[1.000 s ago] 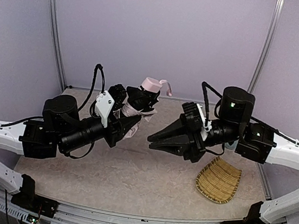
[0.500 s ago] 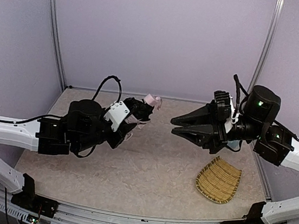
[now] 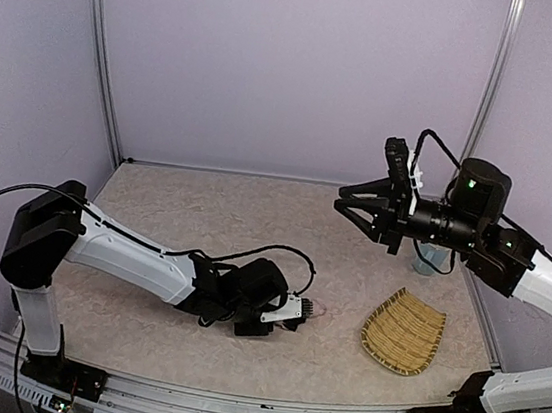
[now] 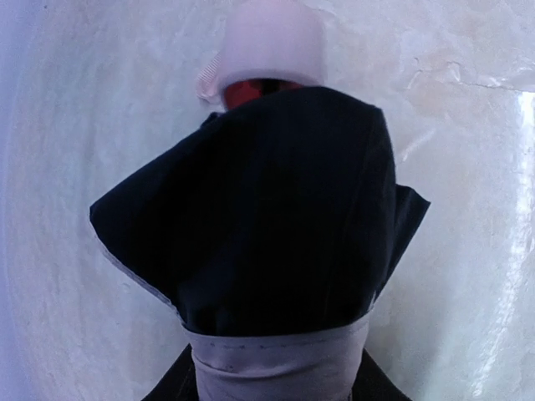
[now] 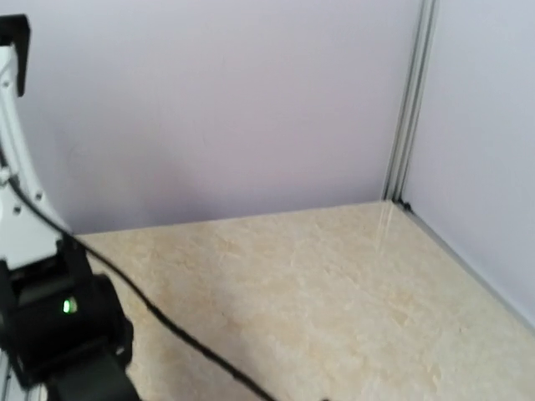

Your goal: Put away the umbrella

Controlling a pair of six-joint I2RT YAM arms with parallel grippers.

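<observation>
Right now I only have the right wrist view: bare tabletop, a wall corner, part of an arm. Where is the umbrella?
Observer: The left tool grips the umbrella, low at the table's front middle.
Operator: Is it folded up?
Observer: From the left wrist, its black lining is bunched up, with the pink handle poking out beyond it.
Operator: And my own tool?
Observer: The right tool is raised well above the table, jaws apart, holding nothing.
</observation>
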